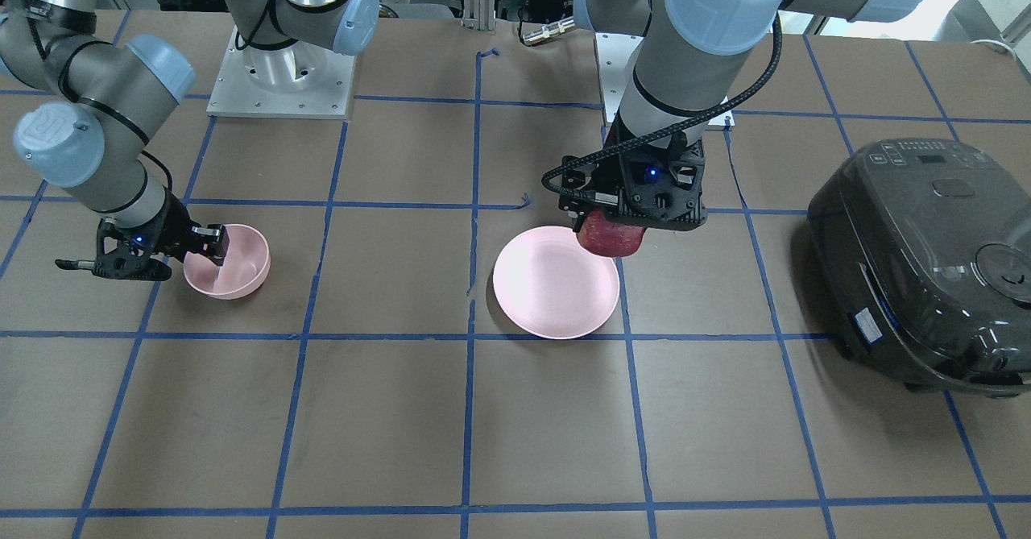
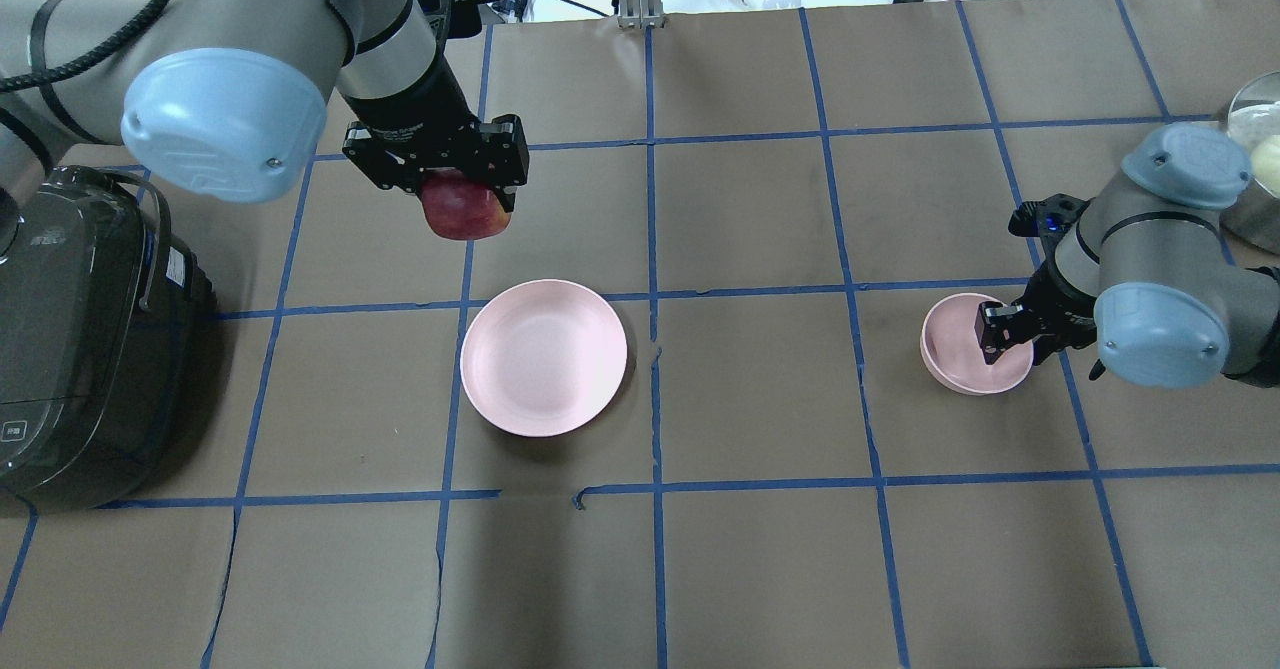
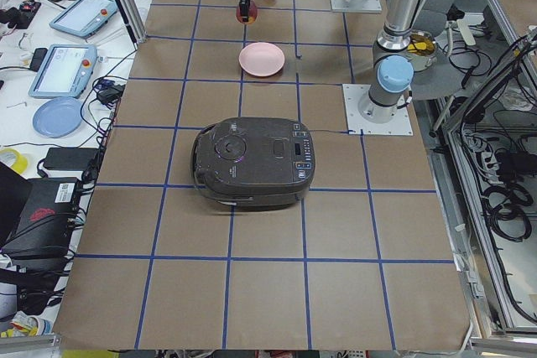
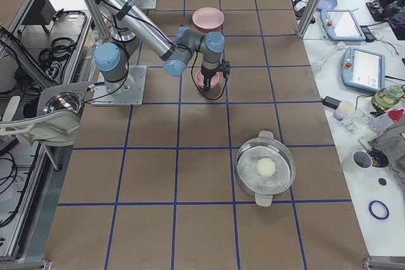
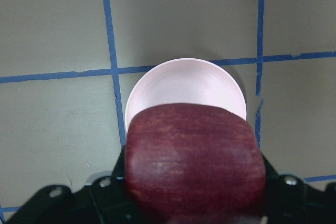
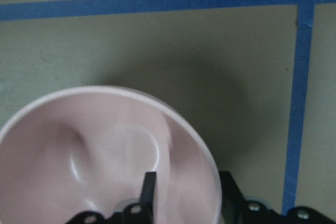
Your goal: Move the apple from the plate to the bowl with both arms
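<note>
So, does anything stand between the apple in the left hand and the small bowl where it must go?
Nothing visible stands between them. The apple hangs in the left hand near the plate, and only taped table lies on the way to the bowl. The right hand is closing on the bowl's rim, one finger inside.

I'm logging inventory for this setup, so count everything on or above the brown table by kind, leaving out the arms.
Pink dishes: 2, the plate and the bowl
Fruit: 1, the apple
Cookers: 1, the dark cooker
Metal pots: 1, the pot
Contents of that pot: 1, a pale round item
Total: 6
</note>
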Robot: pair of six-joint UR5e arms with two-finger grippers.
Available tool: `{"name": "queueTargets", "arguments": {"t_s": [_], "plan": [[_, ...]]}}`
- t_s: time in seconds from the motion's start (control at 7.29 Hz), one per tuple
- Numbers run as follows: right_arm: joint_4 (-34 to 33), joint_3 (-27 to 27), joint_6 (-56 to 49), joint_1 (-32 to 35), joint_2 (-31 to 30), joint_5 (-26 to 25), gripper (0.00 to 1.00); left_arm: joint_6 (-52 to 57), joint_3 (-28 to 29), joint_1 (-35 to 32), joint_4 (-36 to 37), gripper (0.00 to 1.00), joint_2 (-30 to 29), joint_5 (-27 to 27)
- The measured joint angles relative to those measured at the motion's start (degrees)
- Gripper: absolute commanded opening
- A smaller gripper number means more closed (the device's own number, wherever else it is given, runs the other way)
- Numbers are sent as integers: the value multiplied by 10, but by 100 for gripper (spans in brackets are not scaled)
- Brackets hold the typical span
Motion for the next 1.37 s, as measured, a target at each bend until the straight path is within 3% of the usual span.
{"name": "queueTargets", "arguments": {"t_s": [0.55,0.96,1.37], "plan": [[-2,-4,30,21,-7,36,0,4,-1,1,3,9,-1,0],[20,-61,169,136,3,66,0,4,-2,2,3,9,-1,0],[14,-71,251,222,38,94,0,7,-3,3,3,9,-1,0]]}}
